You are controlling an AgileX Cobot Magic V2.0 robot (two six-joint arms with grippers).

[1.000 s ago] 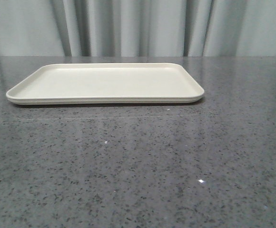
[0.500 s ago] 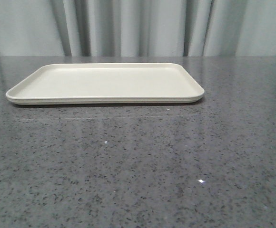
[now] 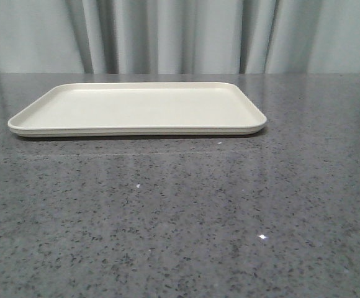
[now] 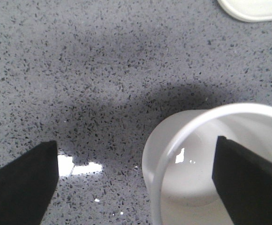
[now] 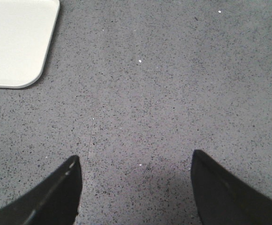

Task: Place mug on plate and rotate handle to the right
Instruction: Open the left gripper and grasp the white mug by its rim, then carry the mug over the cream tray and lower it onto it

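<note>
Left gripper is seen spread wide — one finger inside the mug (nothing clamped). Right gripper is held open over bare table; the plate is seen mid-frame.

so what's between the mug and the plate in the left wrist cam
Only bare speckled grey countertop. In the left wrist view the mug sits by the open left gripper, the plate shows just a corner, and nothing lies between them.

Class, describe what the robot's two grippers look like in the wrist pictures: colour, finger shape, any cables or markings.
Left gripper: two matte black fingers with flat, angular faces. Right gripper: two black fingers tapering to curved tips. No cables or markings show.
</note>
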